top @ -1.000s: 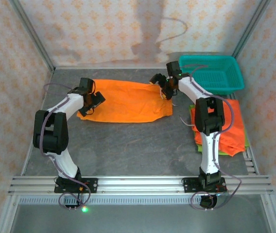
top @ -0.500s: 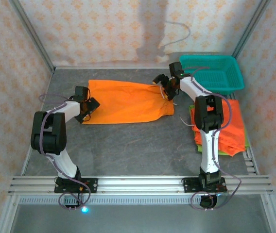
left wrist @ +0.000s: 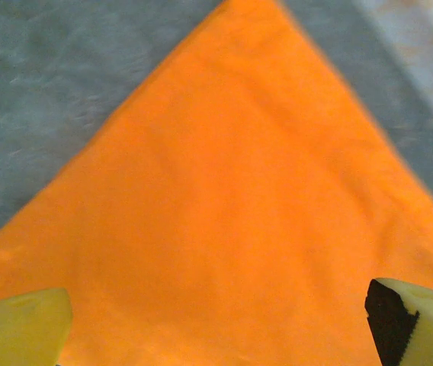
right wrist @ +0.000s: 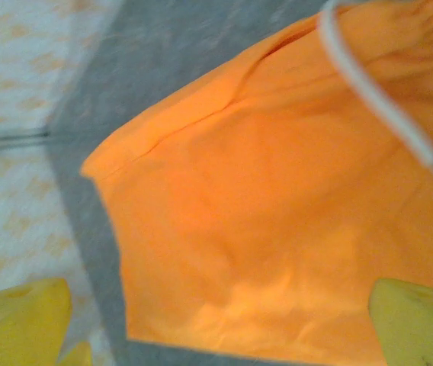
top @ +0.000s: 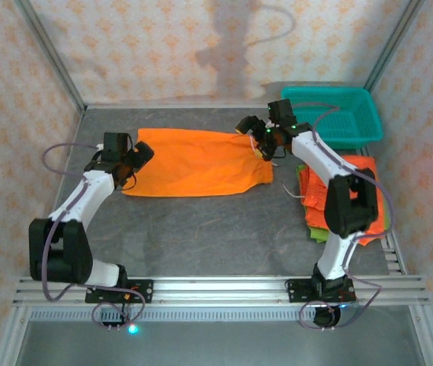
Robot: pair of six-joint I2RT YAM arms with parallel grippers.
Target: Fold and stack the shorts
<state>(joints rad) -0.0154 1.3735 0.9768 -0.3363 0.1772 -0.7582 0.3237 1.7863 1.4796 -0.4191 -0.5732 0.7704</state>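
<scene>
Orange on grey tabletop (top: 201, 229). At left, left gripper (top: 137, 155), jaws wide and empty, just over the left end of the flat orange shorts (top: 201, 162). Long axis of the shorts left to right, spanning gripper to gripper. At the waist end, by the white drawstring (right wrist: 384, 99), right gripper (top: 251, 131), equally wide, holding nothing. Further right, folded stack (top: 369, 177) beside teal basket (top: 338, 118). Likely next: each arm pinching its nearer end.
</scene>
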